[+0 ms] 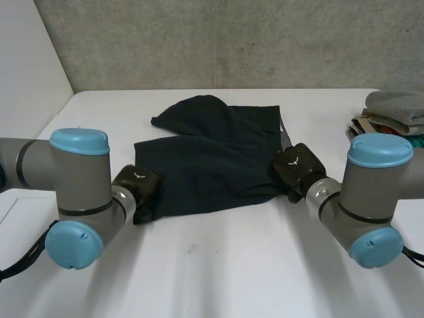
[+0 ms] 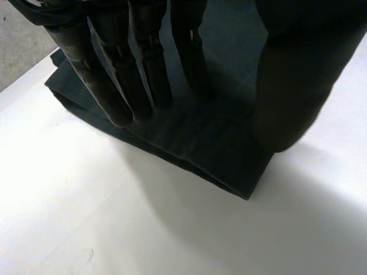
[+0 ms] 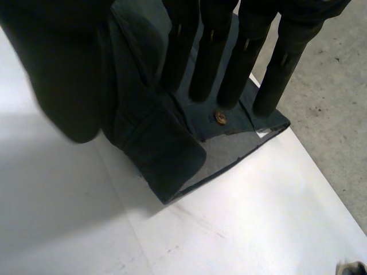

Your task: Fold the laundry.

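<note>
Left hand (image 1: 139, 185) sits at the near-left corner of the dark garment (image 1: 212, 152). Its fingers (image 2: 109, 86) are straight with the tips down on the cloth, and the thumb stands off to the side, so it is apart with nothing clamped. Right hand (image 1: 298, 169) is at the near-right corner. Its fingers (image 3: 229, 63) are also straight, with the tips on the cloth just beside a small brass button (image 3: 220, 117). A thick rolled band of cloth lies between them and the thumb, and I see no pinch, so this hand counts as apart too.

Key relation: the garment lies on the white surface (image 1: 218, 265) between the two hands and stretches away from both toward the far side. Its long axis runs left to right. The hands are about equally near it, one per near corner, so either could start. My guess is the next move is to clamp both near corners and carry them toward the far edge, which needs the thumbs to close first.

Materials: navy woven fabric, matte and limp. A stitched hem in more than one layer shows at the left corner, and a heavier waistband with a paler inner face at the right corner. The near part lies mostly flat. The far-left part bunches into a rounded hump, and the far-right edge lies straighter. The surface is smooth and bare with a few faint marks.

Far right: a stack of folded cloths (image 1: 394, 112), grey on top, well apart from the garment. Beyond it all stands a grey concrete wall (image 1: 232, 40).
</note>
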Robot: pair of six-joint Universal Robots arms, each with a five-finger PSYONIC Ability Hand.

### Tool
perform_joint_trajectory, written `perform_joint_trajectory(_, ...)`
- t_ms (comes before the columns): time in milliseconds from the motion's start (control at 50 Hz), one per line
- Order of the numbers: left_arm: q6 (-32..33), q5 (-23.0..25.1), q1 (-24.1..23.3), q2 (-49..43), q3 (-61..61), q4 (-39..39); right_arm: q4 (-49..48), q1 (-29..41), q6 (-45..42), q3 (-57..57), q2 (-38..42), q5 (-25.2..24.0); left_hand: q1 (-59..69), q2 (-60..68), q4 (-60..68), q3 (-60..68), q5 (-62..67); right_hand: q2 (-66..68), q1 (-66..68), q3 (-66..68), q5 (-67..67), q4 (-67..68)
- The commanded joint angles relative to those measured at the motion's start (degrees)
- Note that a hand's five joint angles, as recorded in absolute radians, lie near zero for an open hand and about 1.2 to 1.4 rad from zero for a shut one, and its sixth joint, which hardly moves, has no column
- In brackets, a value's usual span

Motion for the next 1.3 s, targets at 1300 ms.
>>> perform_joint_trajectory(1300,15.9,-6.3,-4.5,-4.1,33.3,-19.3,27.0,-1.1,-4.9,-17.7,-2.0,1.8,45.9,46.2,46.3,46.7,46.3,42.1,42.0,42.2,42.1,42.5)
